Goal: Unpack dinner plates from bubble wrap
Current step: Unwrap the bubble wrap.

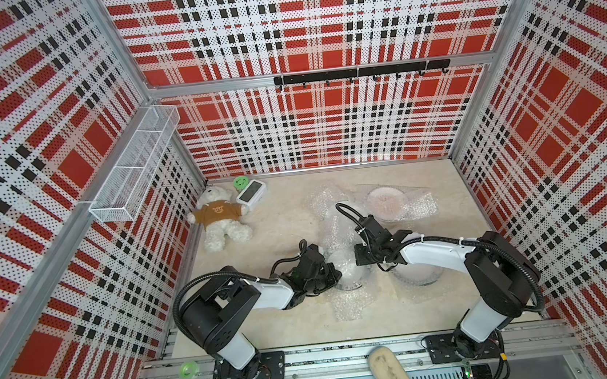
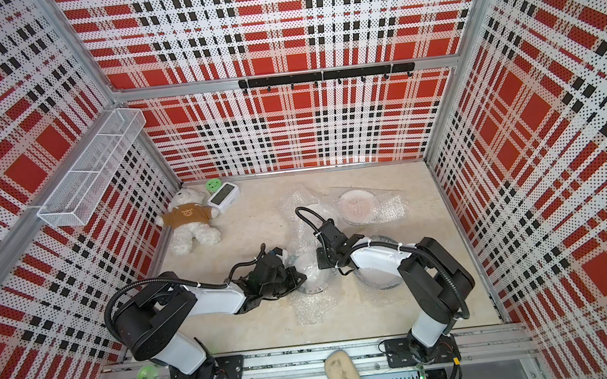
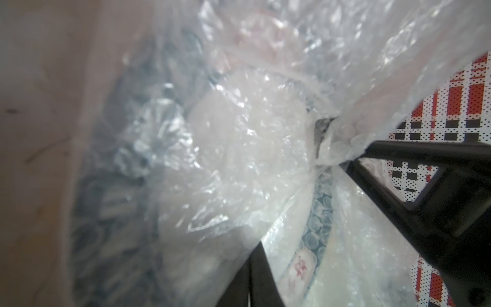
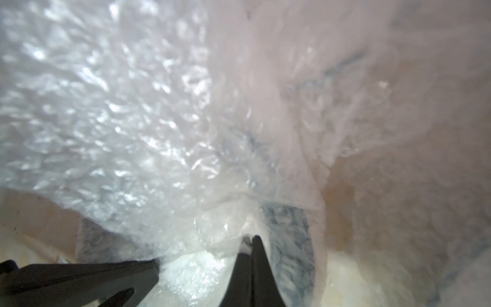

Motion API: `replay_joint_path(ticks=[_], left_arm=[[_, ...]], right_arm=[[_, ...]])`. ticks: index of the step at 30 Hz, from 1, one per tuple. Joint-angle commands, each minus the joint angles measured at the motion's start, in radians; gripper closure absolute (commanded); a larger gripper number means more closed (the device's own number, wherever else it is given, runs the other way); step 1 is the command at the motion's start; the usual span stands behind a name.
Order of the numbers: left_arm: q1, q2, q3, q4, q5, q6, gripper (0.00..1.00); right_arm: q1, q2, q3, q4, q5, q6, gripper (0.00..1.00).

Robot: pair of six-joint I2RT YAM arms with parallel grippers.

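1. The left claw [image 1: 334, 273] is clenched. Its tips are buried in a fold of the bubble wrap [image 1: 350, 301] near the middle of the table [image 1: 287, 313], and it appears to pinch the sheet.
2. The right claw [image 4: 251, 239] is clenched too, grasping a bunched bit of the same sheet just beside the left claw.
3. Between the two claws lies a wrapped plate [image 1: 348, 275], covered by that sheet.
4. In the left wrist view a plate rim [image 3: 292, 239] shows through the wrap close to the right claw. It carries a blue band [image 3: 318, 220] and a white patch with red characters [image 3: 300, 268], too blurred to read. I cannot tell which plate it belongs to.
5. A dark-rimmed plate [image 1: 422, 274] lies under the right forearm, just beside the wrapped plate. Whether wrap covers it I cannot tell.
6. A pinkish plate [image 1: 384, 201] sits at the far right of the table with another sheet of wrap around it, seen in both top views.
7. In the far left corner lies a teddy bear [image 1: 221, 217] in a brown shirt with a bear-face badge.
8. Beside the bear are a white clock [image 1: 251, 194], its screen too small to read, and a green disc [image 1: 240, 183] with a smiling face.
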Motion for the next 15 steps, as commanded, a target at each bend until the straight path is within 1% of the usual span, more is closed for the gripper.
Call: replay_joint_path(ticks=[1,5,9,15], left_arm=[[0.001,0.048,-0.045,-0.21,-0.069,-0.013,0.94],[0.0,0.05,-0.044,-0.214,-0.073,-0.017,0.95],[-0.001,0.059,-0.045,-0.214,-0.07,-0.015,0.95],[-0.001,0.059,-0.045,-0.213,-0.07,-0.015,0.95]], right_arm=[[-0.027,-0.045,-0.004,0.05,0.04,0.023,1.0],[-0.048,-0.071,-0.018,0.055,0.041,0.035,1.0],[-0.077,-0.094,-0.045,0.084,-0.017,0.052,1.0],[-0.096,-0.123,-0.061,0.1,-0.037,0.065,1.0]])
